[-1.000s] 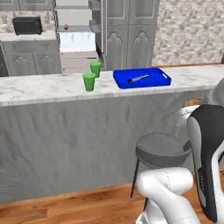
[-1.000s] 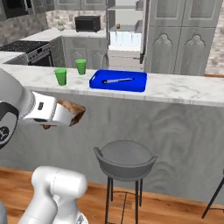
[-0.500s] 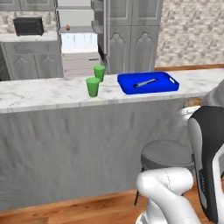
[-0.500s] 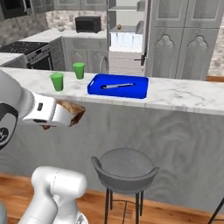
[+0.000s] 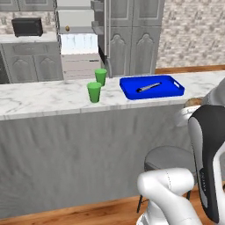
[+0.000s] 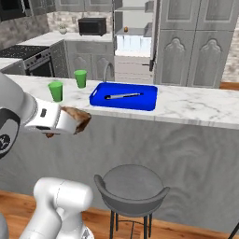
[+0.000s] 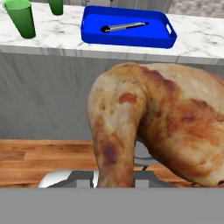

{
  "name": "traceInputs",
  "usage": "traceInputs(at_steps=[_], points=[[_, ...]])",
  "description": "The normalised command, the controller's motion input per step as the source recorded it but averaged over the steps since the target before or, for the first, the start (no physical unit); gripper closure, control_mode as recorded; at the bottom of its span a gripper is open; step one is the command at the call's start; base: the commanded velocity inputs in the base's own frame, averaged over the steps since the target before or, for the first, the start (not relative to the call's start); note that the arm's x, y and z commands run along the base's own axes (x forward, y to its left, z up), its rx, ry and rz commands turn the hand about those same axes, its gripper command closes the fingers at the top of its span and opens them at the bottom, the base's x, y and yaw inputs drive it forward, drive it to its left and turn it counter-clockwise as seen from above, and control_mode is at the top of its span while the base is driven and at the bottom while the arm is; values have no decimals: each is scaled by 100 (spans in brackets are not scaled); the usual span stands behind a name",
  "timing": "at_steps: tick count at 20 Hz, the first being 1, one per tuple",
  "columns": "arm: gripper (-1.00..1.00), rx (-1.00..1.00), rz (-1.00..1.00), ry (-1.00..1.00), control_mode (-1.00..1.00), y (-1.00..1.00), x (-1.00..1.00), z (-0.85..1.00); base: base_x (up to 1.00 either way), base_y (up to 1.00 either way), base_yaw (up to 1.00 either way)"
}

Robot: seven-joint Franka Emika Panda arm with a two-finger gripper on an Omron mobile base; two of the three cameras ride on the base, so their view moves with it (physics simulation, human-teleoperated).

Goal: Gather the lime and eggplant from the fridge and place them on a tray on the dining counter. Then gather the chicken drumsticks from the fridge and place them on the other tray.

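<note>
**Drumstick carried above counter height, tray not yet reached**

Jaws are clenched on a chicken drumstick (image 7: 153, 127), which bulks large before the hand camera and sits between the fingertips. In the right base view the gripper (image 6: 77, 122) is held out in front of the dining counter (image 6: 196, 105), higher than its marble top. The blue tray (image 6: 123, 96) lies on that top, well apart from the load, with a slim utensil (image 6: 123, 96) already inside. Two green cups (image 6: 56, 91) stand beside it. A stool (image 6: 130, 186) sits beneath. If the hand is lowered too soon, the meat may be knocked against the counter edge and dislodged. A wide swing could topple the cups.
</note>
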Motion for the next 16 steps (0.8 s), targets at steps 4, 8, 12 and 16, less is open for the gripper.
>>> traceInputs(at_steps=[4,8,12,16], points=[[100,0,0,0,100,0,0,0,34,0,0],[100,0,0,0,100,0,0,0,4,0,0],[100,0,0,0,100,0,0,0,0,0,0],[100,0,0,0,-100,0,0,0,0,0,0]])
